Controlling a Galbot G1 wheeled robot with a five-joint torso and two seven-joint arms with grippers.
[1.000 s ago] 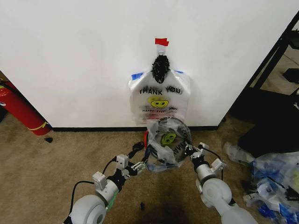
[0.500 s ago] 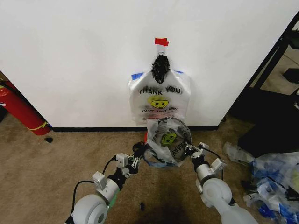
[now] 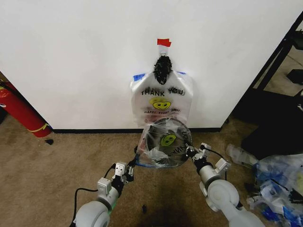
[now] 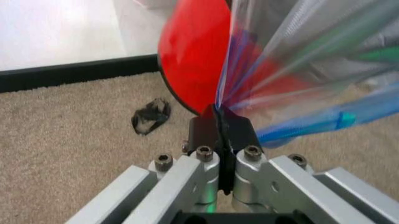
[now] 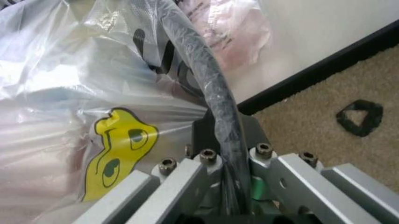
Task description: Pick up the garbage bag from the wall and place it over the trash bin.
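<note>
We've got the garbage bag stretched over the trash bin by the wall; left gripper & right gripper both pinched on its edges. Keep tension even, pull rim-down w/o tearing.

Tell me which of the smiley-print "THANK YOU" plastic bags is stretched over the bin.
The thin translucent white garbage bag pinched by both grippers (left, right) over the red trash bin; the other bundle hangs flat from the wall.
</note>
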